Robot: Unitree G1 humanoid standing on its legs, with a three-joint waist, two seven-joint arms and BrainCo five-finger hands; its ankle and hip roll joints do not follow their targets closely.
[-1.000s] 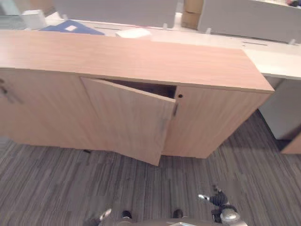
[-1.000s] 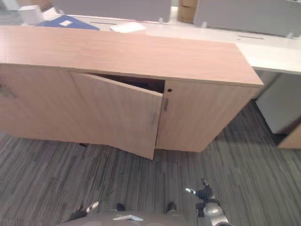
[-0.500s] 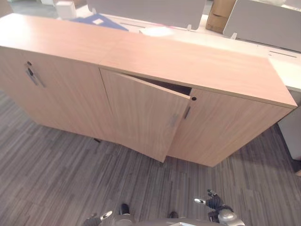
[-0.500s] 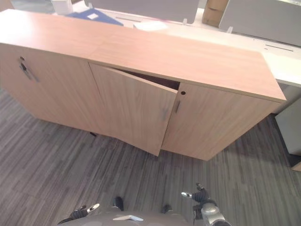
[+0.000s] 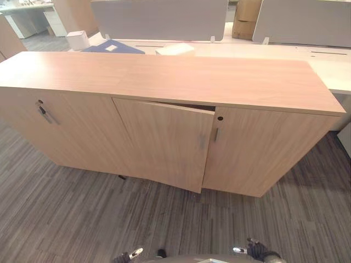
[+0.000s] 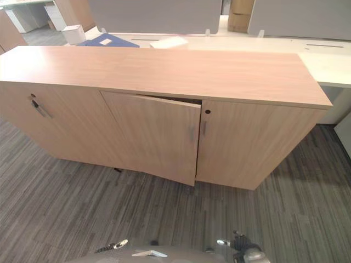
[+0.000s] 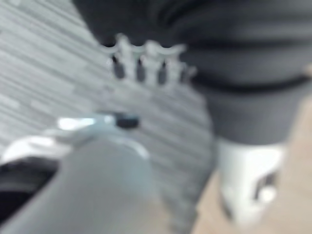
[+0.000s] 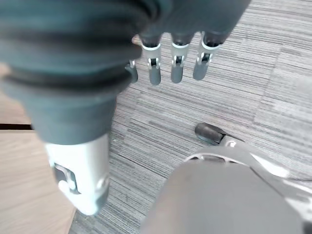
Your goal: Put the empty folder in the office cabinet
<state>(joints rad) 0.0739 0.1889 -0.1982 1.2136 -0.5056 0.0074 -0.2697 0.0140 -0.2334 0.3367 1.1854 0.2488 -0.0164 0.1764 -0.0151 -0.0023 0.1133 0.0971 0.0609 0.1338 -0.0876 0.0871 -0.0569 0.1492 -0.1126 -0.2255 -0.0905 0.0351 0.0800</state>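
1. Both hands hang low and empty: left hand and right hand, fingers relaxed.
2. One cabinet door stands ajar.
3. A blue folder lies on the desk behind; whether another is already inside I cannot tell, so the step stays unclear.

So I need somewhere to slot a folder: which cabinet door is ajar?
The middle door: its right edge swings out, showing a dark gap on top. The left door and right door sit flush.
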